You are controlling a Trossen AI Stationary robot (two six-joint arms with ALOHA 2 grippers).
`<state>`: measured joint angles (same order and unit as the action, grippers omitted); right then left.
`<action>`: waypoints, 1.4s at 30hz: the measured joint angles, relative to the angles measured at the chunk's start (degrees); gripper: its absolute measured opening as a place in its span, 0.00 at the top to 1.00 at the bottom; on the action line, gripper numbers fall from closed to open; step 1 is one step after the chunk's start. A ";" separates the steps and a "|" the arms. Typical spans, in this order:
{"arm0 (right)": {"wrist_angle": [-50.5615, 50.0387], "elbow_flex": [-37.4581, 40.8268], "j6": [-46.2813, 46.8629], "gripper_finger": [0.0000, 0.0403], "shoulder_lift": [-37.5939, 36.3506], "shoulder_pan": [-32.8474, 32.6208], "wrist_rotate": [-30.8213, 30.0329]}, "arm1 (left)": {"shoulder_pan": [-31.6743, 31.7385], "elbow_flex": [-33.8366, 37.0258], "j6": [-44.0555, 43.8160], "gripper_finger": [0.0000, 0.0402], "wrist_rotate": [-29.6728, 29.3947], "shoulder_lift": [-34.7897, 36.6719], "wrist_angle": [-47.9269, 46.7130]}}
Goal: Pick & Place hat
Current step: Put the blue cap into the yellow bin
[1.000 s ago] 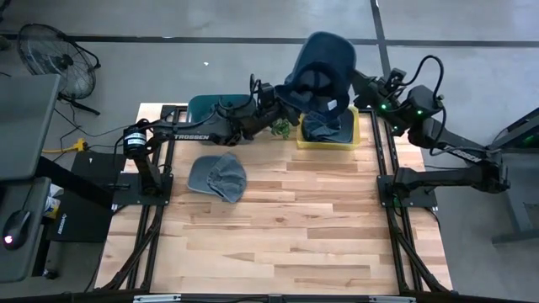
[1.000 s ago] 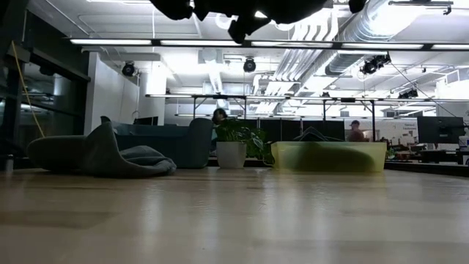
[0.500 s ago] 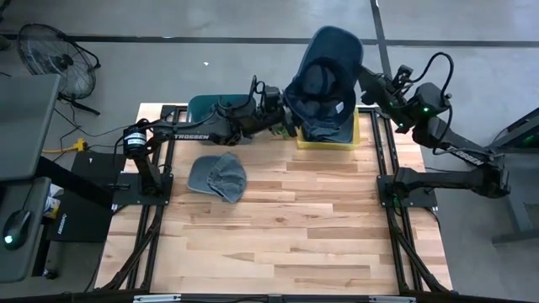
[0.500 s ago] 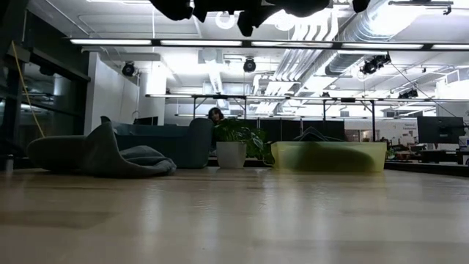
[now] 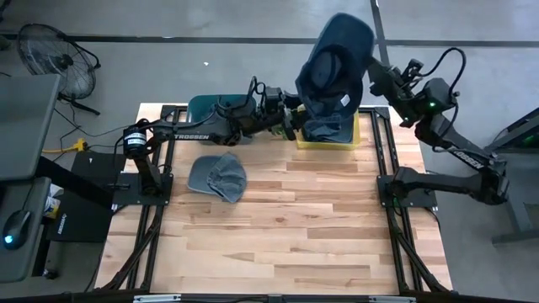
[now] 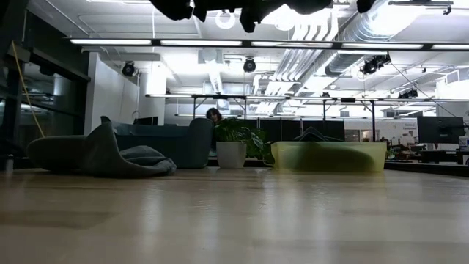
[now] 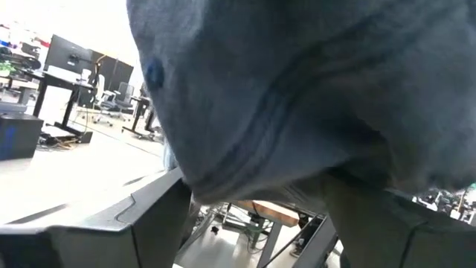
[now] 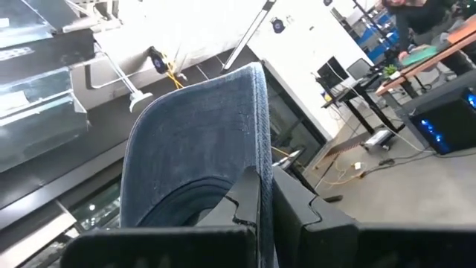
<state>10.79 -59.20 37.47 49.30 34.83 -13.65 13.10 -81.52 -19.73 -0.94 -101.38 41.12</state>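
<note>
The right gripper (image 8: pixel 256 212), pinching the blue cap (image 5: pixel 335 71) by its brim above the yellow bin (image 5: pixel 354 135), should lower it squarely before release; the left gripper (image 5: pixel 290 124) waits spread beside it

The high camera looked straight down on the whole worktop (image 5: pixel 278 219) and both arms. The low camera sat at worktop level, facing across it into the room; both showed the yellow bin (image 5: pixel 328 139) (image 6: pixel 330 156) and the grey hat (image 5: pixel 217 176) (image 6: pixel 102 155). Each wrist camera sat very close to the blue hat (image 7: pixel 297 97) (image 8: pixel 201 171), which filled much of its picture.
</note>
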 joint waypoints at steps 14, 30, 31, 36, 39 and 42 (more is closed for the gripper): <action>-2.23 0.00 1.33 0.98 0.17 2.14 7.78 | 0.00 0.00 -0.02 0.27 -7.82 0.02 -0.09; -4.86 0.00 0.89 0.99 0.20 2.14 13.89 | 0.02 0.02 -3.90 0.57 -15.72 0.09 2.00; -5.00 0.00 0.75 0.99 0.20 2.14 13.90 | 0.02 0.02 -4.58 0.65 -15.87 0.08 1.99; -5.49 0.00 0.38 0.99 0.20 2.14 14.25 | 0.02 0.02 -9.69 0.96 -15.75 0.09 1.57; -5.51 0.00 -0.02 0.99 0.20 2.14 14.25 | 0.02 0.02 -12.53 0.97 -15.73 0.09 -0.32; -5.57 0.00 -0.45 0.99 0.20 2.14 14.26 | 0.02 0.02 -14.49 0.98 -15.67 0.08 -2.40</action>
<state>5.21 -59.20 37.03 49.50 36.97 0.61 13.13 -81.49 -34.22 -16.61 -101.30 38.72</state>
